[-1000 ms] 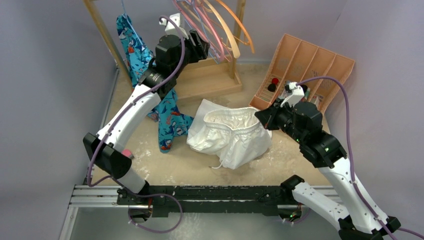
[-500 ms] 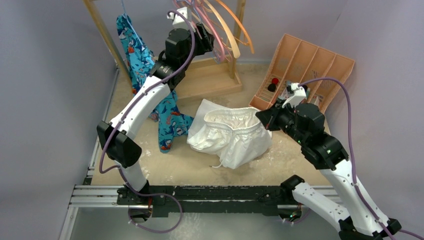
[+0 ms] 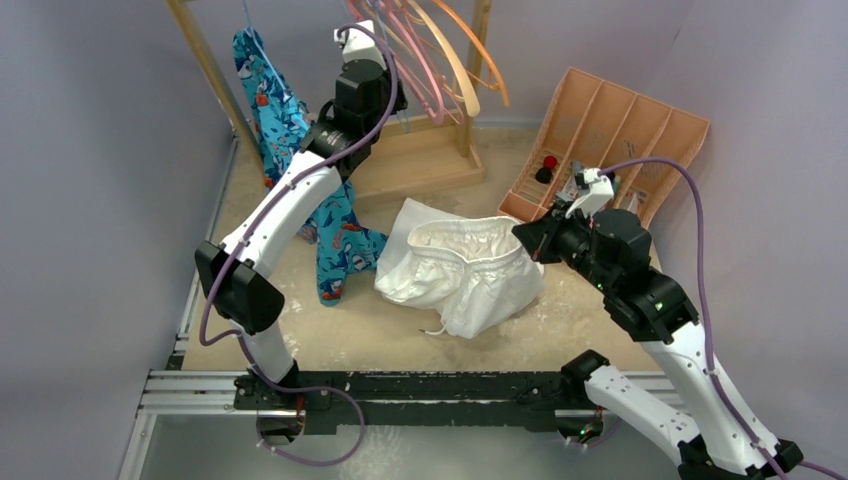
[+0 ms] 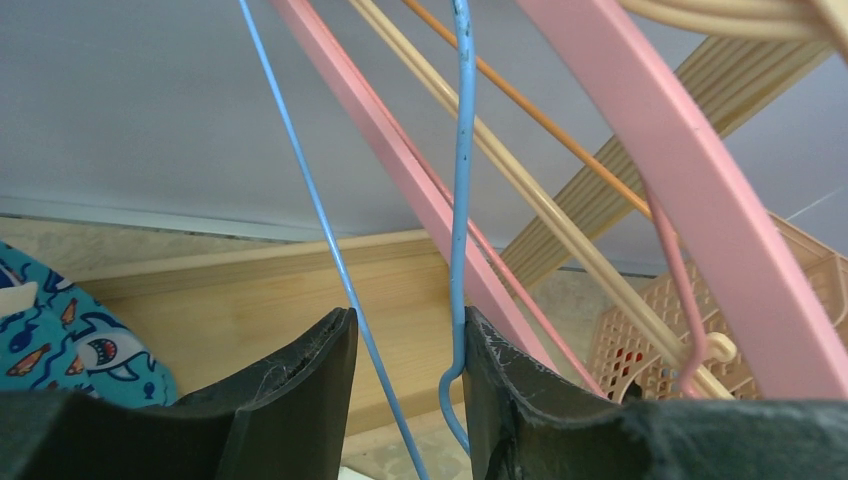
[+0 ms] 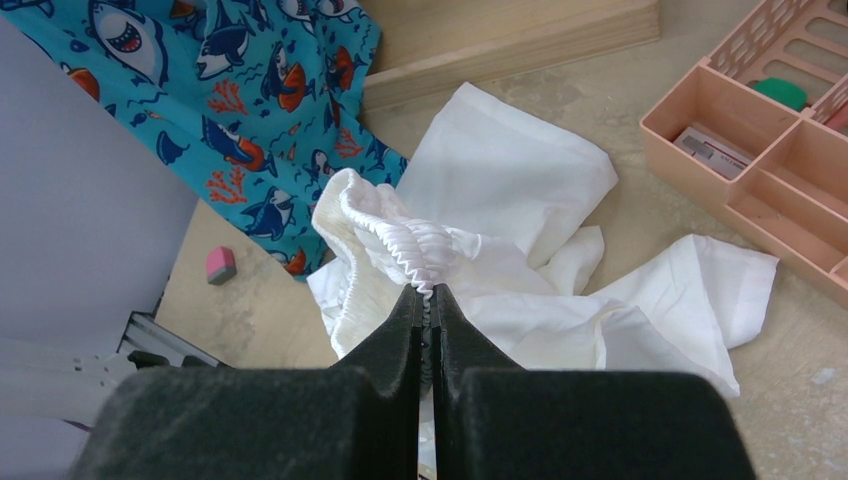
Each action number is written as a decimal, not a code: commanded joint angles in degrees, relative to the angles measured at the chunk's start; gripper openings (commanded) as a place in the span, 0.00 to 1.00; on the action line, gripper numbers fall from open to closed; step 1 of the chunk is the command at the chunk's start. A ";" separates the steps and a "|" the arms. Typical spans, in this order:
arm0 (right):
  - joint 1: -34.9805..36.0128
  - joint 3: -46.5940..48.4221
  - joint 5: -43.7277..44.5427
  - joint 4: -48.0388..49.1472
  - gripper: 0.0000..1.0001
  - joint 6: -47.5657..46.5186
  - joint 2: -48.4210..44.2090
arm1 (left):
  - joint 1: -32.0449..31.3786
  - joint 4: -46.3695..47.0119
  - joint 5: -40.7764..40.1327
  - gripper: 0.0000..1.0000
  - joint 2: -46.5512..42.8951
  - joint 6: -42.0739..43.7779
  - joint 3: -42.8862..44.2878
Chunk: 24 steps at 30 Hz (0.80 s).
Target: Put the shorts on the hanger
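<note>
The white shorts [image 3: 455, 270] lie crumpled mid-table, waistband lifted on the right. My right gripper [image 3: 532, 240] is shut on the gathered waistband [image 5: 425, 262] of the shorts [image 5: 510, 180]. My left gripper [image 3: 395, 95] is raised at the wooden rack among the hangers. In the left wrist view its jaws are open around the thin light-blue hanger [image 4: 460, 200]; one blue wire touches the right finger [image 4: 500, 390], another wire [image 4: 330, 250] crosses the gap. The left gripper [image 4: 405, 340] has not closed on it.
Pink hangers [image 4: 640, 150] and a tan-orange hanger [image 3: 478, 60] hang on the wooden rack [image 3: 420, 160]. The blue shark garment [image 3: 275, 120] hangs at left and drapes onto the table. A peach compartment tray [image 3: 610, 130] stands at right. A pink eraser [image 5: 220, 265] lies near the front left.
My left arm has reached further up and right into the hangers, bringing its open jaws around the light-blue hanger. The right gripper has stayed put, holding the waistband.
</note>
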 commanded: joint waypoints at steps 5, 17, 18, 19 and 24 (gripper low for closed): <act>-0.28 -0.52 -0.26 3.02 0.00 -0.05 -0.53 | 0.18 -0.30 -5.27 0.38 -2.73 2.43 2.22; -0.29 -0.79 -0.18 3.21 0.00 -0.23 -0.11 | 0.18 0.25 -7.45 0.32 -1.55 5.17 3.28; -0.26 -0.83 -0.22 3.27 0.00 -0.23 -0.05 | 0.18 0.22 -7.58 0.32 -1.29 5.46 3.60; -0.26 -0.82 -0.26 3.26 0.00 -0.32 -0.02 | 0.18 0.09 -7.73 0.31 -1.02 5.67 4.04; -0.26 -0.45 -0.35 2.99 0.00 -0.70 0.22 | 0.10 -0.39 -7.77 0.23 -0.16 6.77 6.07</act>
